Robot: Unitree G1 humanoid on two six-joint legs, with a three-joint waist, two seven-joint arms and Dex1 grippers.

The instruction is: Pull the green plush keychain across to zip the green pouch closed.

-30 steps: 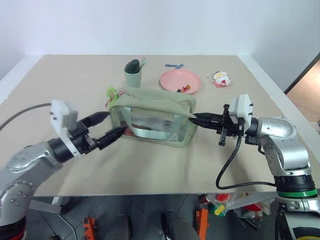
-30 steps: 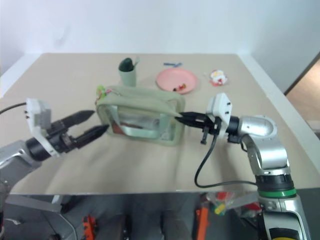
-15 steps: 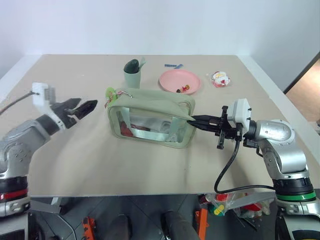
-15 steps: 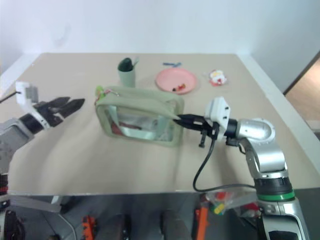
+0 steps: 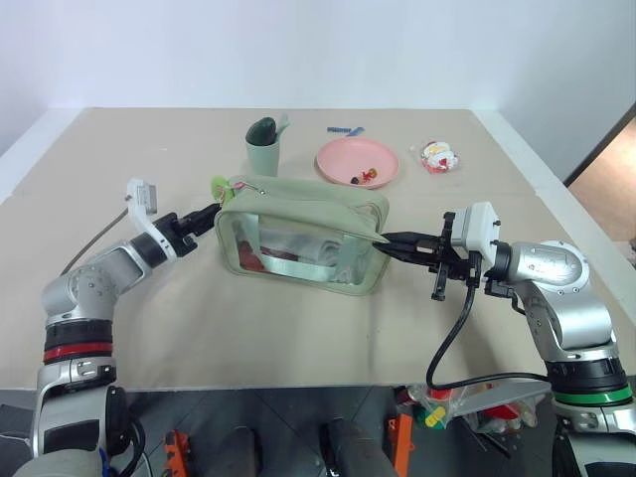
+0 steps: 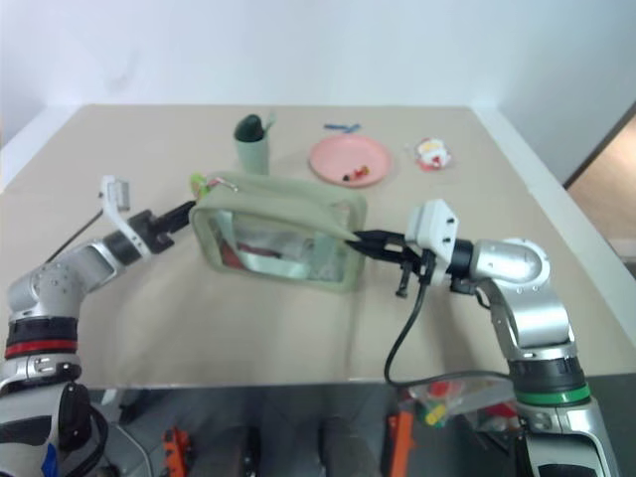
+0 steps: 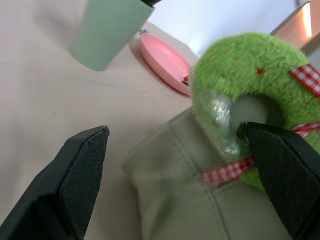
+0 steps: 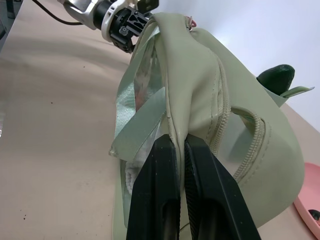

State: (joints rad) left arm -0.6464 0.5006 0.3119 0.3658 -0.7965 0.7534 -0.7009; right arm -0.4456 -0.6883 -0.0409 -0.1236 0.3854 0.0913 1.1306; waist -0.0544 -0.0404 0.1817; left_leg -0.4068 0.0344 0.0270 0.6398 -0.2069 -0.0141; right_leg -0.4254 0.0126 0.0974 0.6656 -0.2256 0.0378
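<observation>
Left eye view: the pale green pouch (image 5: 303, 243) lies lengthwise across the desk (image 5: 298, 328), right gripper (image 5: 390, 239) clamped on its end; left gripper (image 5: 206, 214) gapes around the fuzzy lime keychain (image 7: 255, 100).

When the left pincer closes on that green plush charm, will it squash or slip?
The plush charm looks soft and fuzzy, so it will likely squash and grip well. It hangs by a thin checked ribbon, so it may swing first. The pouch is soft fabric; the shut right pincer on its end should steady it.
</observation>
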